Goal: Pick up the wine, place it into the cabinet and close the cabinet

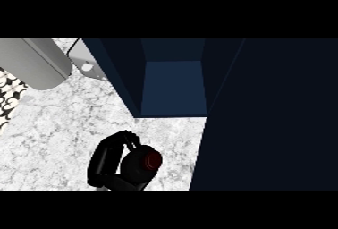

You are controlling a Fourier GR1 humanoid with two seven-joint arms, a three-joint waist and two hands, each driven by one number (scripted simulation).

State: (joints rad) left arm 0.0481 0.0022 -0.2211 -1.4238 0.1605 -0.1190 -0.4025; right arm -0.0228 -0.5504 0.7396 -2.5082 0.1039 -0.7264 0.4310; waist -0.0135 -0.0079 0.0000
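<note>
The wine bottle (142, 166) is dark with a red top and is seen from above at the lower middle of the head view. My left hand (105, 160) is shut on it, with the fingers (124, 137) curled over its far side, so most of the bottle's body is hidden. The bottle is held over the marble counter (59, 134), just in front of the dark blue cabinet (173, 85), whose inside stands open. The cabinet's door (277, 116) is swung out and fills the right side of the view. My right hand does not show.
A grey rounded cylinder (36, 62) lies across the upper left corner, with a small light-grey part (86, 63) beside it against the cabinet's left wall. A black-and-white patterned surface (8, 98) shows at the left edge.
</note>
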